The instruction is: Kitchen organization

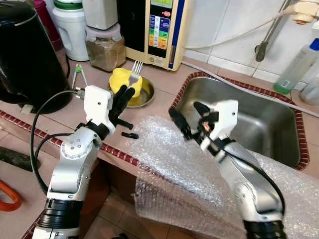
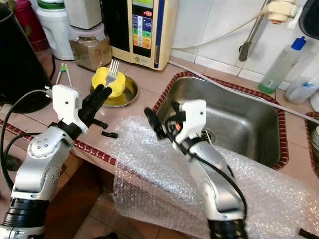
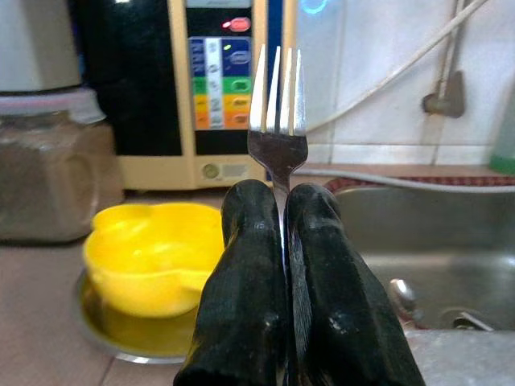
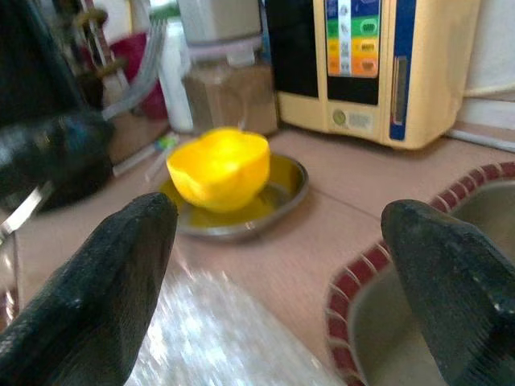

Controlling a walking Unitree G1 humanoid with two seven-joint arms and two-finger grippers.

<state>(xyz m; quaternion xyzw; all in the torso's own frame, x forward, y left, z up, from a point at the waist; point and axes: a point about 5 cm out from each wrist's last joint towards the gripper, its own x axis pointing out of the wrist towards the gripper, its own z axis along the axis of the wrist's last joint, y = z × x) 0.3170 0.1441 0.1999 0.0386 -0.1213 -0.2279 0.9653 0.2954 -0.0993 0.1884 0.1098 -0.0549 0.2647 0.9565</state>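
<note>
A silver fork (image 1: 134, 73) stands tines-up between the fingers of my left gripper (image 1: 121, 99), which is shut on its handle above the counter. In the left wrist view the fork (image 3: 278, 112) rises from the closed black fingers (image 3: 249, 289). Just behind it a yellow bowl (image 1: 122, 81) sits on a small steel plate (image 1: 146, 95). My right gripper (image 1: 188, 118) hovers open over the bubble wrap (image 1: 169, 154) beside the steel sink (image 1: 249, 119), nothing between its fingers.
A black kettle (image 1: 25, 55) stands at the left. A water purifier (image 1: 157, 30), a spice jar (image 1: 105, 50) and a white container (image 1: 72, 27) line the back. A small black piece (image 1: 130, 135) lies near the counter edge. A bottle (image 1: 297, 64) stands at the far right.
</note>
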